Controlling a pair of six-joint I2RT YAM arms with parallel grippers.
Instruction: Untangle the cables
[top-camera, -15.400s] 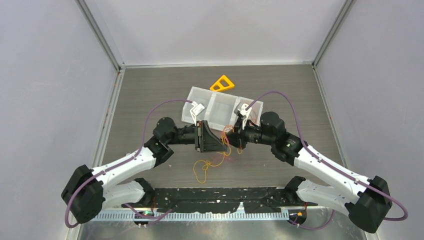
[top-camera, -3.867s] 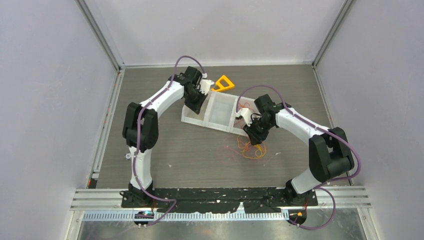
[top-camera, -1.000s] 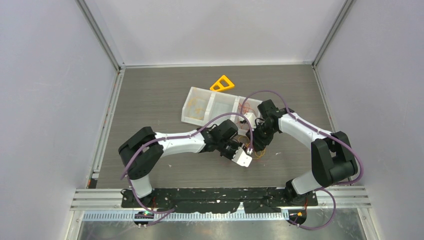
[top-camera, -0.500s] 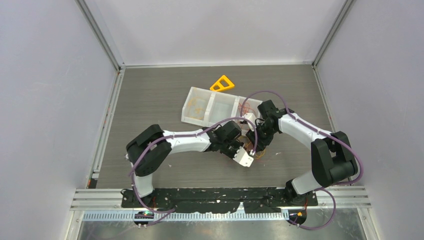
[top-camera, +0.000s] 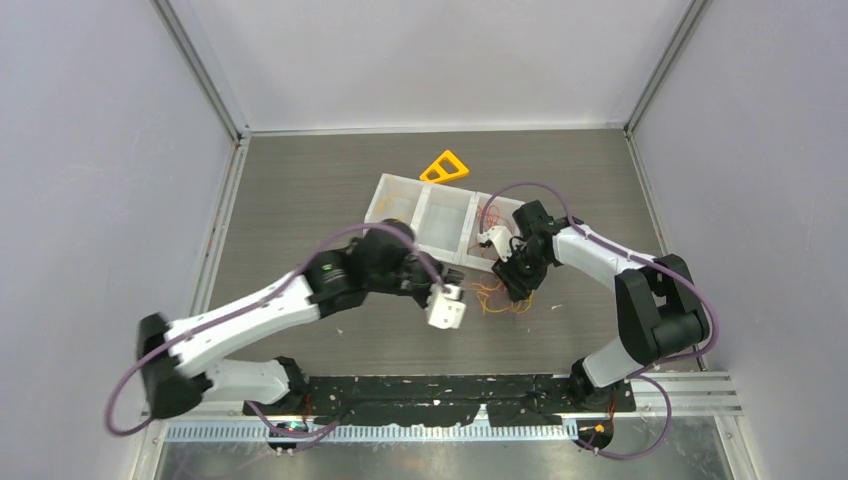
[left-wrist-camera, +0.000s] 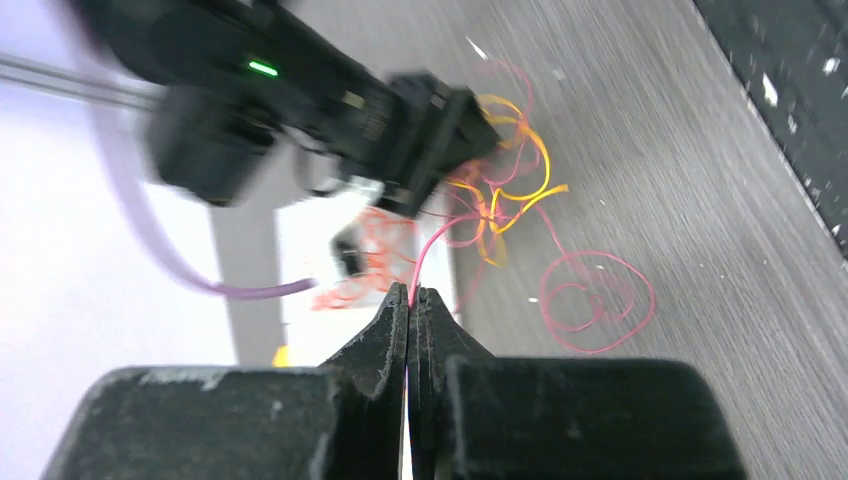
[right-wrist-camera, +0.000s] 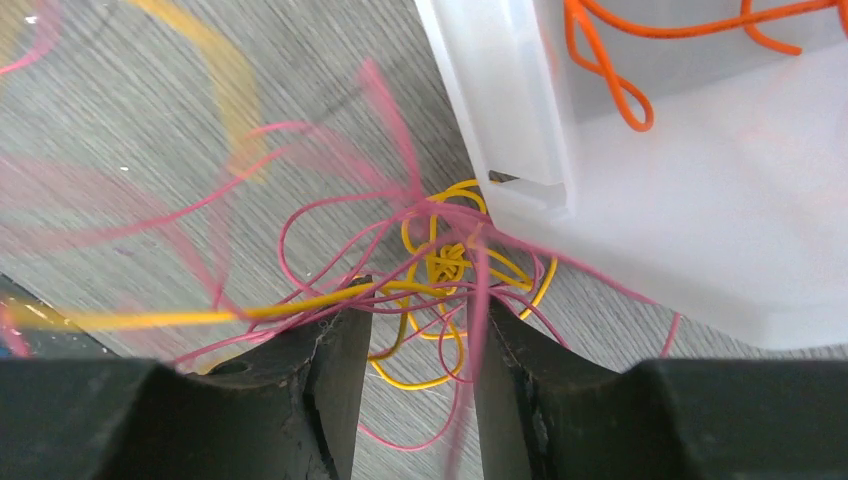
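Observation:
A tangle of thin red and yellow cables (right-wrist-camera: 445, 255) lies on the table by the corner of the white tray (right-wrist-camera: 520, 110). My right gripper (right-wrist-camera: 420, 310) stands open over it, its jaws on either side of the knot, with strands running loosely between them. My left gripper (left-wrist-camera: 409, 290) is shut on a single red cable (left-wrist-camera: 430, 245), which runs up from the fingertips to the tangle (left-wrist-camera: 500, 200) under the right gripper (left-wrist-camera: 440, 130). In the top view the cables (top-camera: 500, 298) lie below the right gripper (top-camera: 515, 283), with the left gripper (top-camera: 446, 296) to their left.
The white tray (top-camera: 440, 222) has three compartments; an orange cable (right-wrist-camera: 640, 30) lies in the one nearest the right gripper. A yellow triangle (top-camera: 445, 167) sits behind the tray. A loose red loop (left-wrist-camera: 595, 300) rests on the table near the tangle.
My left gripper has shut on a red cable and the left arm has drawn back to the left, away from the tangle. The right gripper has stayed over the knot.

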